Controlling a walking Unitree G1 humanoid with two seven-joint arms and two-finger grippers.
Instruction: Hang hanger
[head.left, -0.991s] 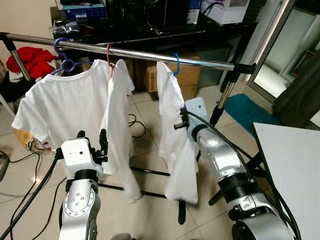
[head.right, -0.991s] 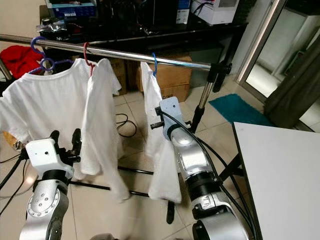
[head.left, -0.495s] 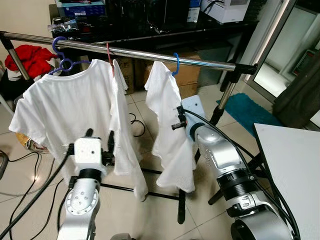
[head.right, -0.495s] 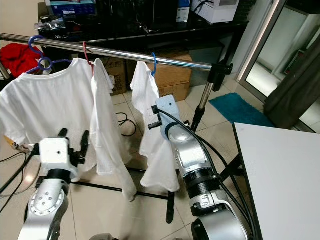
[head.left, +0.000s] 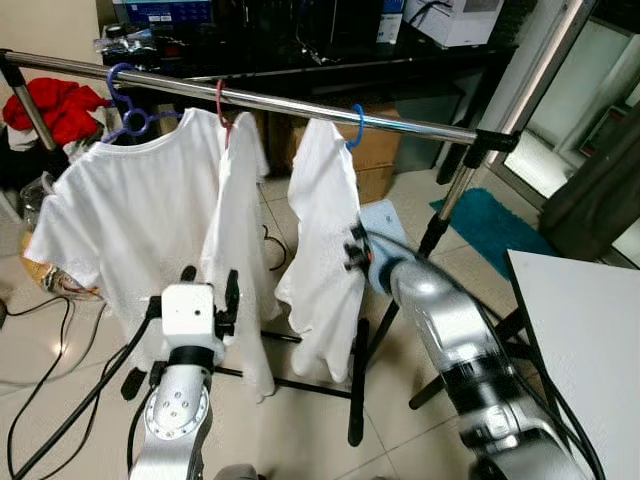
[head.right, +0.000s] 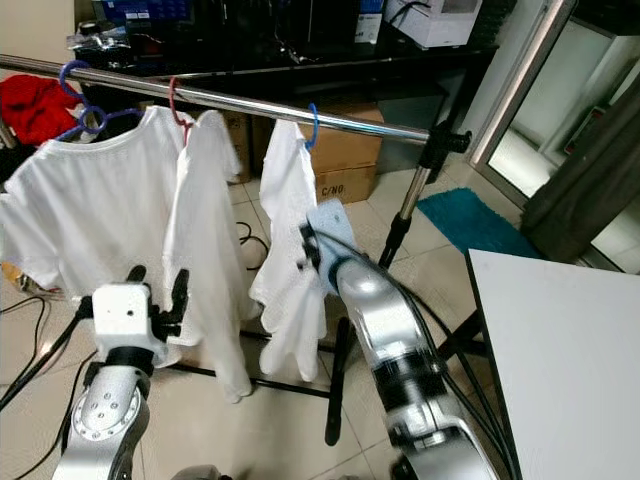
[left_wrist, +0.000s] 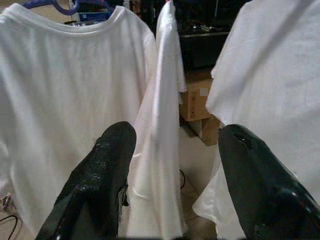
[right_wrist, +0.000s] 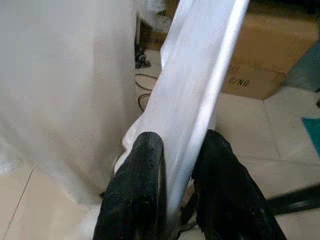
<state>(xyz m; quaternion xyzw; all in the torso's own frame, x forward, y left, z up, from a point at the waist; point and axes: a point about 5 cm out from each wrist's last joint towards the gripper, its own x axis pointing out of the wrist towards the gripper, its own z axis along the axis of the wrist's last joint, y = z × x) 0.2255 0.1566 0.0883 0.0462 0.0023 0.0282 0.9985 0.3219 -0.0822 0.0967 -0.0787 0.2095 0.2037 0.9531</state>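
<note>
The blue hanger (head.left: 354, 124) hooks over the rail (head.left: 300, 103) at upper centre, its white shirt (head.left: 322, 240) below. The right pincer (right_wrist: 175, 165) is clenched on the shirt's edge; release gently, without tugging. The left pincer (left_wrist: 175, 165) hangs released.

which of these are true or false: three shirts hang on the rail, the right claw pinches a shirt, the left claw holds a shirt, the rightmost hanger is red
1. Three shirts hang on the rail. True.
2. The right claw pinches the blue-hanger shirt. True.
3. The left claw holds a shirt. False: it is open, with cloth only beyond it.
4. The rightmost hanger is red. False: it is blue; the red hanger is in the middle.
</note>
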